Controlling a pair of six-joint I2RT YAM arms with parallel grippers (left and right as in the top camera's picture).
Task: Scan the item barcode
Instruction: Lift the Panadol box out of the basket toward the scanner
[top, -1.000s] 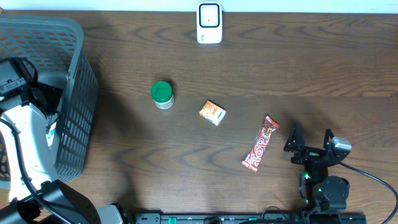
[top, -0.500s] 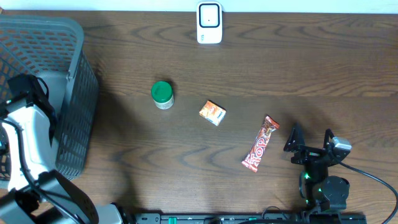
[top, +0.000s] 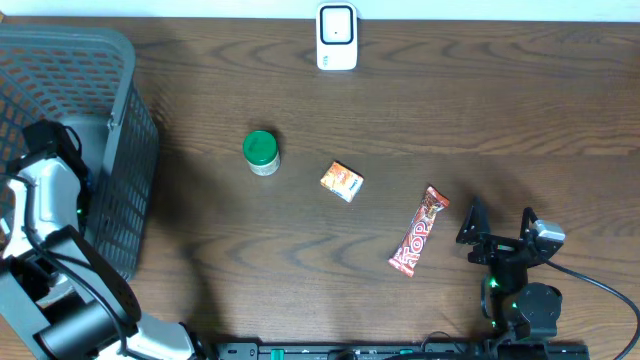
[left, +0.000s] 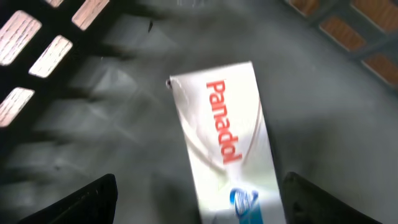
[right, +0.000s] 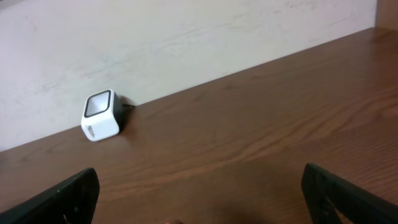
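Left fingers (left: 93, 199) hang spread over the Panadol box (left: 227, 143) lying flat in the basket (top: 125, 190) at nine o'clock, likely to carry it to the twelve-o'clock scanner (top: 337, 37); right fingers (top: 472, 222) wait apart at five.

You see a small white scanner (right: 100, 116) standing at the far edge of the brown wooden table (right: 261, 137), close against the pale wall (right: 186, 31). Your right gripper (right: 202, 190) shows only two dark fingertips (right: 74, 196), spread wide to the bottom corners.
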